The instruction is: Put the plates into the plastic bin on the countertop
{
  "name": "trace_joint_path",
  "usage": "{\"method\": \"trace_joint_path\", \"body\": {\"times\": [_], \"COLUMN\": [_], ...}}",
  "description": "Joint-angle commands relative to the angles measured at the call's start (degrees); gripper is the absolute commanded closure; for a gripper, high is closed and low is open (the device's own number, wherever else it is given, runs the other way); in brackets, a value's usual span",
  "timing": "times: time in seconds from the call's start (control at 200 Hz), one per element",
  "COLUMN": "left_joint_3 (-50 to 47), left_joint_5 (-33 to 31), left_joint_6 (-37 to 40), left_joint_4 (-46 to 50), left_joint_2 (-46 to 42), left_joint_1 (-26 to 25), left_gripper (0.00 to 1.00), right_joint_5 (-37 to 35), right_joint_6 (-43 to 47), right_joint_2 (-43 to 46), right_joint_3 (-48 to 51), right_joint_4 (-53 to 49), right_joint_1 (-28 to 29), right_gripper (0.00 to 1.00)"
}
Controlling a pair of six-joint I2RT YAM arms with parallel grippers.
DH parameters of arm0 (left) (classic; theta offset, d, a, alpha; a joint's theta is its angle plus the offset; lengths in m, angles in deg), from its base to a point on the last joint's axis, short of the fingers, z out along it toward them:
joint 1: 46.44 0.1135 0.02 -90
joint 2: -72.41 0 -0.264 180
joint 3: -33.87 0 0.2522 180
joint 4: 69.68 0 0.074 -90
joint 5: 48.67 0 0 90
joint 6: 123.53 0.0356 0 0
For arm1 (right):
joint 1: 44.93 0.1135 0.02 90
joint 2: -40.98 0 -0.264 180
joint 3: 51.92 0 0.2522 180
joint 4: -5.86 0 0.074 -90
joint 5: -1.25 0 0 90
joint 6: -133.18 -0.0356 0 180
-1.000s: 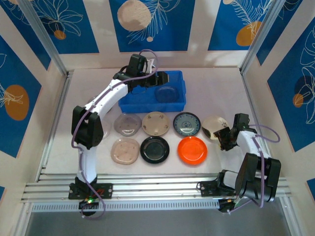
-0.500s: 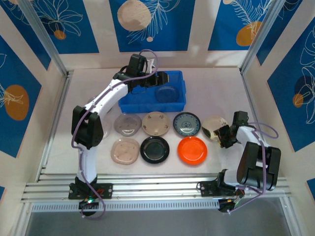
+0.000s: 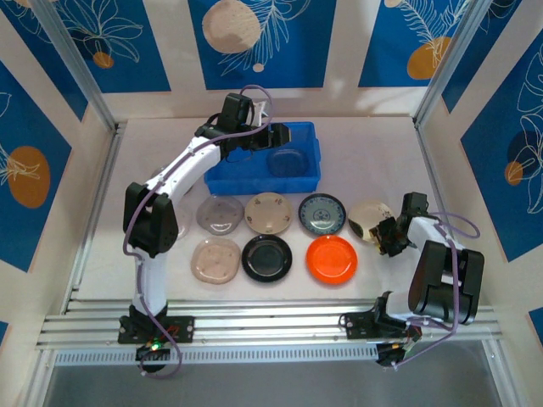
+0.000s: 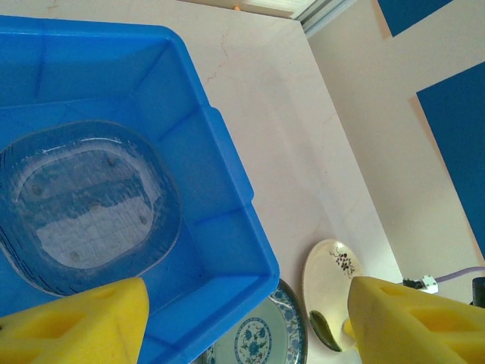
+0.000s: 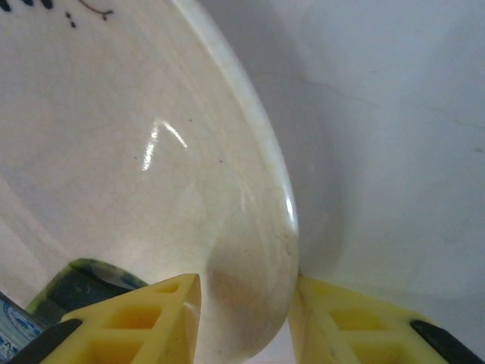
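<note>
The blue plastic bin (image 3: 248, 180) stands at the back of the countertop (image 3: 373, 153) with a clear grey plate (image 4: 83, 205) lying inside. My left gripper (image 4: 248, 303) hovers open over the bin's right end, nothing between its yellow fingers. In front of the bin lie a clear grey plate (image 3: 221, 214), a beige plate (image 3: 268, 212), a blue-patterned plate (image 3: 321, 214), a pinkish plate (image 3: 215, 259), a black plate (image 3: 266, 258) and an orange-red plate (image 3: 331, 259). My right gripper (image 5: 242, 292) is closing on the near rim of a cream plate (image 5: 151, 152), one finger on each face.
Aluminium rails (image 3: 254, 326) run along the near edge and up both sides. Blue-patterned wall panels (image 3: 254, 42) close the back and sides. Bare countertop lies to the right of the bin and left of the plate rows.
My right arm has lowered its gripper a little at the cream plate and begun closing it on the rim. The left arm and the other plates have stayed put.
</note>
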Motion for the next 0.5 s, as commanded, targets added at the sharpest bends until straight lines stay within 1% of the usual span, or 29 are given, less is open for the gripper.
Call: {"method": "trace_joint_path", "body": {"times": [0.0,0.1,0.225,0.27,0.355,0.41,0.44,0.495], "left_joint_3": [-0.54,-0.53,-0.51,-0.51,-0.52,-0.51,-0.58,-0.64], "left_joint_5": [-0.3,-0.8,-0.89,-1.0,-1.13,-1.07,-1.07,-0.98], "left_joint_6": [1.21,0.92,0.79,0.83,0.86,0.92,0.84,0.9], "left_joint_4": [-0.05,0.15,0.0,0.08,0.1,0.19,0.11,0.15], "left_joint_2": [0.43,0.55,0.53,0.52,0.54,0.5,0.51,0.55], "left_joint_1": [0.1,0.17,0.17,0.17,0.17,0.19,0.17,0.17], "left_gripper": [0.29,0.29,0.29,0.29,0.29,0.29,0.29,0.29], "right_joint_5": [-0.69,-0.16,0.26,0.2,-0.15,-0.33,-0.46,-0.66], "right_joint_6": [1.18,1.53,1.82,1.81,1.47,1.47,1.6,1.91], "right_joint_2": [-2.53,-2.96,-2.97,-2.8,-2.04,-1.4,-1.07,-0.31], "right_joint_3": [1.31,1.33,1.64,1.79,1.99,1.92,1.79,1.54], "right_joint_4": [4.66,5.72,6.6,6.61,6.64,6.46,6.15,5.58], "right_joint_1": [0.0,0.02,-0.05,-0.07,-0.15,-0.4,-0.58,-0.98], "right_gripper": [0.7,0.71,0.79,0.8,0.94,0.96,1.0,1.0]}}
